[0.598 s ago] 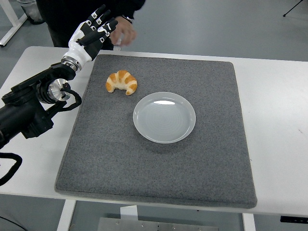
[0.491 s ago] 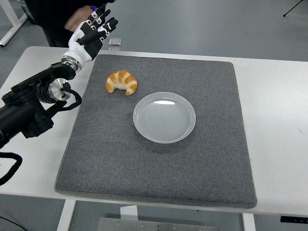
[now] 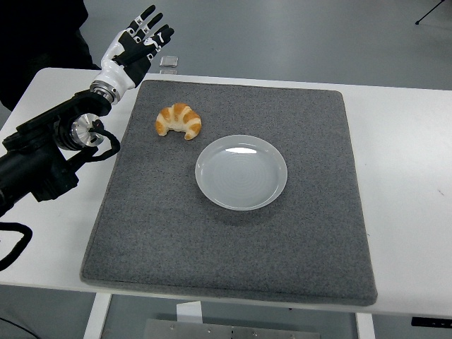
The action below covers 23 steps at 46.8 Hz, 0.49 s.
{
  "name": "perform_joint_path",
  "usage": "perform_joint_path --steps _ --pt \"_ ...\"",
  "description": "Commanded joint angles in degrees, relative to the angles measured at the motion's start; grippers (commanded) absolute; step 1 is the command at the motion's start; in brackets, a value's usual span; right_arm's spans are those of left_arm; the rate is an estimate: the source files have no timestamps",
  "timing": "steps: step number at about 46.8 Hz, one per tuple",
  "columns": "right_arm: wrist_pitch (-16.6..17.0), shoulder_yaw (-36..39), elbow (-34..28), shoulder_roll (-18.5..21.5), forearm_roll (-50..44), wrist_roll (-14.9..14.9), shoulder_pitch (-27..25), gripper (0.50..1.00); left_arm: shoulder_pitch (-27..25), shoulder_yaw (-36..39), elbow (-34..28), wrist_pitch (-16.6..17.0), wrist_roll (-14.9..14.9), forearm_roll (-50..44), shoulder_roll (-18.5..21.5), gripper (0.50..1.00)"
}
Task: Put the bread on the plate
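Observation:
A golden croissant [image 3: 179,121] lies on the grey mat [image 3: 233,233], up and to the left of an empty white plate [image 3: 241,171] near the mat's middle. My left hand [image 3: 139,43] is raised over the mat's far left corner, fingers spread and holding nothing, well above and left of the croissant. Its black arm [image 3: 42,152] runs in from the left edge. The right arm does not show.
A small silver object [image 3: 168,61] lies on the white table [image 3: 402,176] just beyond the mat's far edge. A person in dark clothing [image 3: 42,35] stands at the top left, behind the table.
The person's hand has drawn back from the small object near the far edge and left the picture. My left hand has barely shifted.

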Motion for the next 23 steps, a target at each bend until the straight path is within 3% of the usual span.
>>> perform_joint_path --steps 1,23 --pt "0.00 0.00 0.00 0.00 0.01 0.00 -0.01 0.952 0.00 -0.08 0.00 0.00 0.00 -0.02 0.01 0.990" --pt "0.18 0.09 0.00 0.00 0.01 0.00 0.08 0.952 -1.76 0.10 0.00 0.00 0.17 0.07 0.98 0.990"
